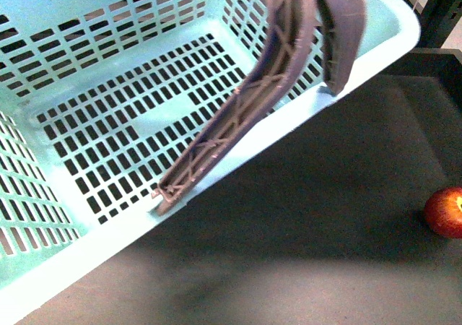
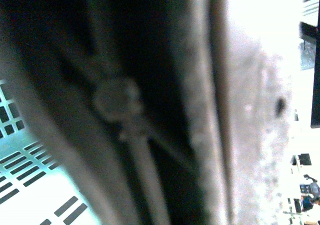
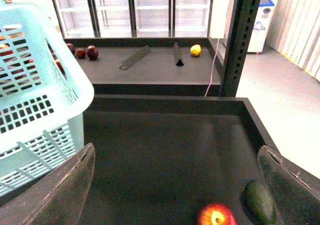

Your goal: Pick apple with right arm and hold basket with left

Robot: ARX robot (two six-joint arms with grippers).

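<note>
The pale aqua basket (image 1: 303, 101) fills the upper left of the front view, tilted, with the brown-mauve ribbed fingers of my left gripper lying across its right rim. The left wrist view is a close blur of my left gripper's ribbed finger and a patch of slotted floor (image 2: 30, 180); my left gripper is shut on the basket there, its fingers filling the middle of the view. The red apple (image 1: 446, 212) lies on the dark tray at the far right edge of the front view. In the right wrist view the apple (image 3: 216, 216) sits between the wide open fingers (image 3: 65, 190) of my right gripper (image 3: 177, 195).
A dark green avocado (image 3: 260, 201) lies right beside the apple, near one right finger. The dark tray has a raised rim (image 3: 170, 104). Behind it another dark surface holds small dark red fruits (image 3: 86, 52), a yellow lemon (image 3: 195, 50) and two dark strips. A black post (image 3: 242, 40) stands at the tray's corner.
</note>
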